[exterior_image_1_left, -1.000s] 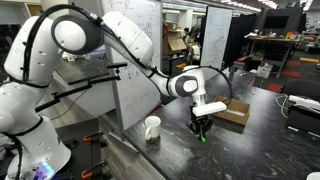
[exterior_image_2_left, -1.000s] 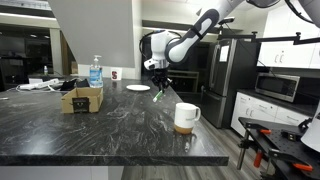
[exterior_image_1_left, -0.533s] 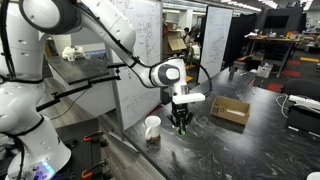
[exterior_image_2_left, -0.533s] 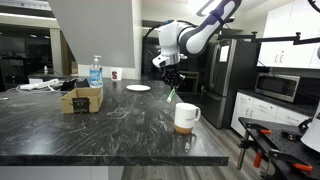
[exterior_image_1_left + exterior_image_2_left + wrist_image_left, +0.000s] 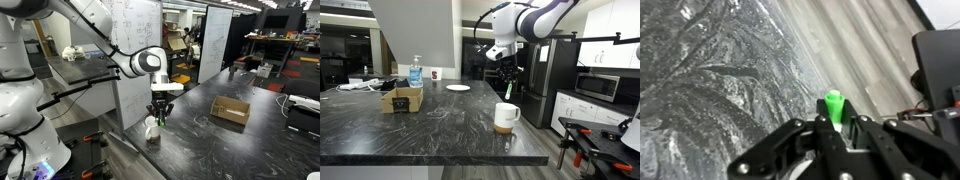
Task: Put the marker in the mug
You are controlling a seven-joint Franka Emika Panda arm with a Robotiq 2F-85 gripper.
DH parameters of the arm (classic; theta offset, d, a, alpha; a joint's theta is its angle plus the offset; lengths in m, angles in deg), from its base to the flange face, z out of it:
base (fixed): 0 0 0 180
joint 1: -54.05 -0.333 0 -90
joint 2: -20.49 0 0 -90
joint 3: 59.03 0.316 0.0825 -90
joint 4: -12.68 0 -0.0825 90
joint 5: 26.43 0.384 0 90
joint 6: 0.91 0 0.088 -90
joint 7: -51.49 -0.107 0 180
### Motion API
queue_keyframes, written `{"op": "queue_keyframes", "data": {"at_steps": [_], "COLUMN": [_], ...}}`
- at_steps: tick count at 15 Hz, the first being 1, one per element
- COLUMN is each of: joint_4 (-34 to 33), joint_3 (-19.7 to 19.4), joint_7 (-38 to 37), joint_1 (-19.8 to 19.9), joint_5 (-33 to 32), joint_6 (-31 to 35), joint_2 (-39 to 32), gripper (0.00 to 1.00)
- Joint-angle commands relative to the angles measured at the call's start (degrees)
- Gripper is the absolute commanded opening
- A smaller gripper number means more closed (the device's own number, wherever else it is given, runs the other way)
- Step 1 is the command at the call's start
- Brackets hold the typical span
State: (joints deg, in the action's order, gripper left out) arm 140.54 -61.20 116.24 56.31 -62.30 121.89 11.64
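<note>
My gripper (image 5: pixel 158 113) is shut on the bright-green marker (image 5: pixel 834 104), which is held upright between the fingers (image 5: pixel 834 126). In both exterior views the gripper hangs just above the white mug (image 5: pixel 151 131), which stands near the edge of the dark marble counter. In an exterior view the marker (image 5: pixel 509 93) points down, its tip a little above the mug (image 5: pixel 505 117), whose handle points sideways. In the wrist view the mug is mostly hidden behind the fingers.
A brown cardboard box (image 5: pixel 230 110) lies on the counter away from the mug and also shows in an exterior view (image 5: pixel 402 98). A pump bottle (image 5: pixel 415 72) and a white plate (image 5: pixel 457 88) stand further back. The counter edge (image 5: pixel 135 150) runs close to the mug.
My gripper has carried the marker up and a short way across the counter, to just above the mug. The mug and box have not moved.
</note>
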Motion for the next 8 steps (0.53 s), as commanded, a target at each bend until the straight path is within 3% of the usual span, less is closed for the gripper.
{"op": "queue_keyframes", "data": {"at_steps": [1, 8], "joint_4": [2.24, 1.77], "joint_3": [1.89, 4.57], "joint_7": [-3.27, -11.81], "joint_1": [-1.66, -5.34], "joint_5": [-1.55, -9.10], "joint_6": [-1.94, -7.02], "joint_2": [2.63, 0.19], "gripper": [0.05, 0.05]}}
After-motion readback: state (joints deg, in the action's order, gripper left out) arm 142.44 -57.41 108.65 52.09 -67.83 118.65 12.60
